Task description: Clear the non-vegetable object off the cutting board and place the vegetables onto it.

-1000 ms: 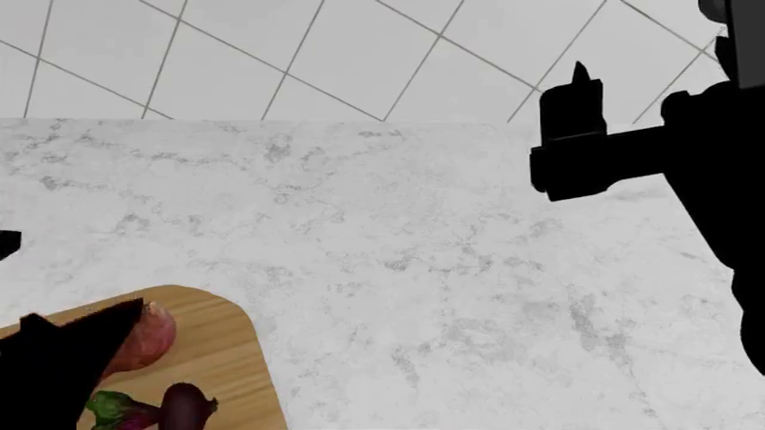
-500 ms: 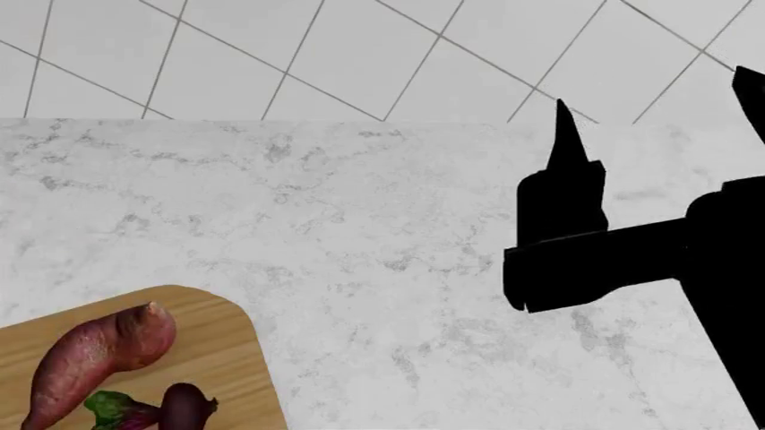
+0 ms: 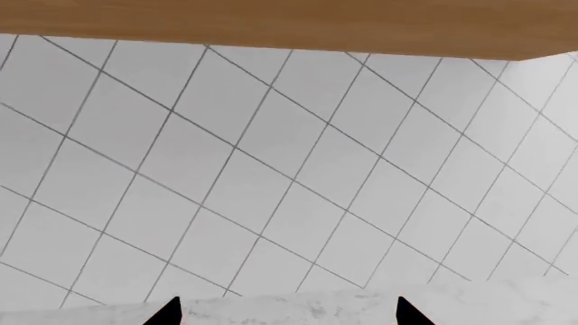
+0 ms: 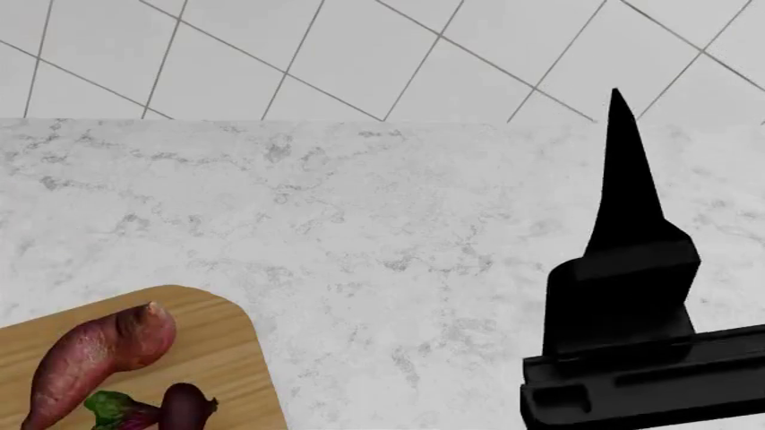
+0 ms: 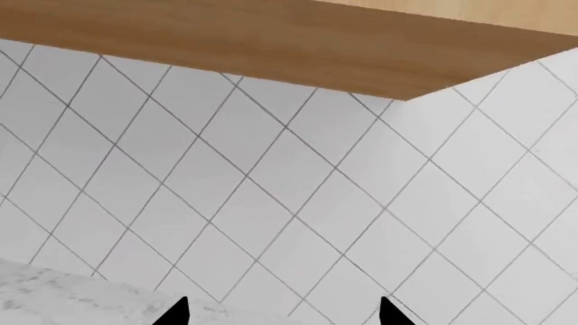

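sweet potato (image 4: 98,358) and beet (image 4: 179,408) being carried on cutting board (image 4: 227,345) at 7 o'clock | left gripper (image 3: 284,313) and right gripper (image 5: 281,313) being held spread, empty

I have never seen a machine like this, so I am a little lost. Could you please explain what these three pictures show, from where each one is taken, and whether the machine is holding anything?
This is a simulated robot with two arms, each ending in a claw. One picture comes from a camera on its head, looking down at a marble counter. The tall black shape there is the right claw. At the lower left, a wooden cutting board carries a reddish sweet potato and a small dark beet with green leaves.

The other two pictures come from cameras near each claw. Both look at the tiled wall beneath a wooden cabinet. The two dark tips at the edge of each picture are the fingers of the left claw and the right claw, set apart with nothing between them. So neither claw holds anything.
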Controlling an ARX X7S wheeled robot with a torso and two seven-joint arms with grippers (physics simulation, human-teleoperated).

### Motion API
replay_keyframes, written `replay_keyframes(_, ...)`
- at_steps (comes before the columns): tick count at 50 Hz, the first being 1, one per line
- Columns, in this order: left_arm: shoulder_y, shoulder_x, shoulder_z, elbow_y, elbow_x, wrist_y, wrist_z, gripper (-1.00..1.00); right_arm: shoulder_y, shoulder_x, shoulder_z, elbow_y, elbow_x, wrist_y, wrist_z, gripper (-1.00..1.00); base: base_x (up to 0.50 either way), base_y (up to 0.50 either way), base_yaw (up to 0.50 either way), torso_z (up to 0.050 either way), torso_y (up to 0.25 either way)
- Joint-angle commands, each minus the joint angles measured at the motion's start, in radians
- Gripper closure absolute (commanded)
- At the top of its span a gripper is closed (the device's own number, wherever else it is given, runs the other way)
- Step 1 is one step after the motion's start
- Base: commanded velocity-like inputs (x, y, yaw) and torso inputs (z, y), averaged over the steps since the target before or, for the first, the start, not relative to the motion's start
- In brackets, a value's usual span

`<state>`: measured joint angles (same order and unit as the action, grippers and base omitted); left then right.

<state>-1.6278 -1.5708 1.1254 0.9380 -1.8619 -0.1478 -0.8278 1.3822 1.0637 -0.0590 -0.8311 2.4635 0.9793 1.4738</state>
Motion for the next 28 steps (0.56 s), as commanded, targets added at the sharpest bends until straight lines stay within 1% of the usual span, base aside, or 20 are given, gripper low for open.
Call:
replay_keyframes(1,-0.092,0.000,-0.141,0.090,-0.081,-0.098,-0.024,-1.00,0.253,0.036,-0.058,-0.058,0.071,-0.054,0.042,-1.00,0.00,0.00,0.00,0.000,0.000)
replay_keyframes(5,-0.177,0.000,-0.230,0.091,-0.202,-0.166,-0.045,-1.00,0.387,0.053,-0.121,-0.044,0.114,-0.060,0.059,-1.00,0.00,0.00,0.00,0.000,0.000)
replay_keyframes(11,-0.271,0.000,-0.332,0.087,-0.340,-0.242,-0.064,-1.00,0.488,0.077,-0.174,-0.034,0.141,-0.068,0.059,-1.00,0.00,0.00,0.00,0.000,0.000)
replay_keyframes(13,-0.306,0.000,-0.370,0.078,-0.394,-0.274,-0.070,-1.00,0.559,0.078,-0.210,-0.022,0.162,-0.068,0.071,-1.00,0.00,0.00,0.00,0.000,0.000)
replay_keyframes(14,-0.311,0.000,-0.376,0.076,-0.400,-0.279,-0.072,-1.00,0.573,0.080,-0.221,-0.021,0.165,-0.069,0.070,-1.00,0.00,0.00,0.00,0.000,0.000)
replay_keyframes(18,-0.354,0.000,-0.426,0.058,-0.461,-0.312,-0.078,-1.00,0.716,0.087,-0.290,0.014,0.200,-0.052,0.080,-1.00,0.00,0.00,0.00,0.000,0.000)
replay_keyframes(24,-0.393,0.000,-0.476,0.038,-0.506,-0.346,-0.087,-1.00,0.839,0.104,-0.347,0.042,0.225,-0.037,0.072,-1.00,0.00,0.00,0.00,0.000,0.000)
replay_keyframes(28,-0.402,0.000,-0.492,0.036,-0.482,-0.339,-0.098,-1.00,0.920,0.102,-0.390,0.069,0.228,-0.015,0.078,-1.00,0.00,0.00,0.00,0.000,0.000)
